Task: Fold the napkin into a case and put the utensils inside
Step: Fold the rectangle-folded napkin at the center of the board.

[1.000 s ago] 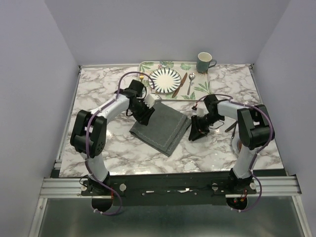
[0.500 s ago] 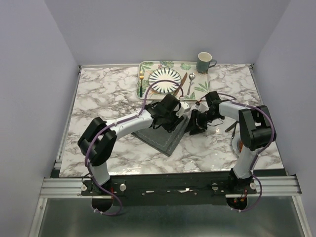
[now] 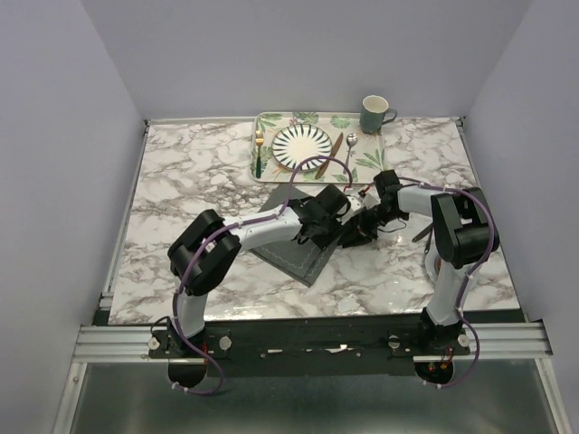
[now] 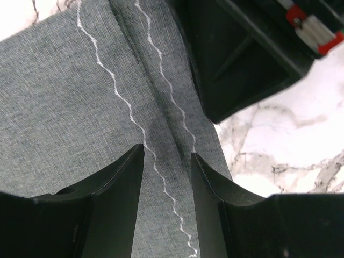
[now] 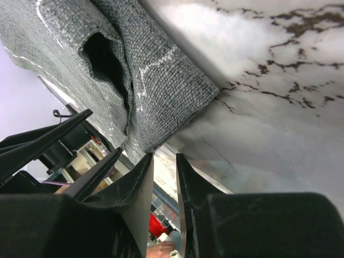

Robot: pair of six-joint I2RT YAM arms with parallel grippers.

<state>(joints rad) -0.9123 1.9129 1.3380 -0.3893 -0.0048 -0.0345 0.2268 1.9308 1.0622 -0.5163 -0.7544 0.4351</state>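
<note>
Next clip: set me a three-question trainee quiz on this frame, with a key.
1. True or false: the spoon lies inside the napkin.
2. Which utensil lies left of the plate? A fork; B knife; C spoon.
3. Seen from above, the left gripper and right gripper are both at the napkin's ____ side.
Key: 1 false, it lies on the tray; 2 A, knife and spoon lie to the right; 3 right.

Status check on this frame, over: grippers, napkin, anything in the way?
Left gripper open over stitched edge of napkin. Right gripper at same edge, jaws narrow, grip unclear. Napkin partly folded, utensils on tray. Grippers crowded together.
</note>
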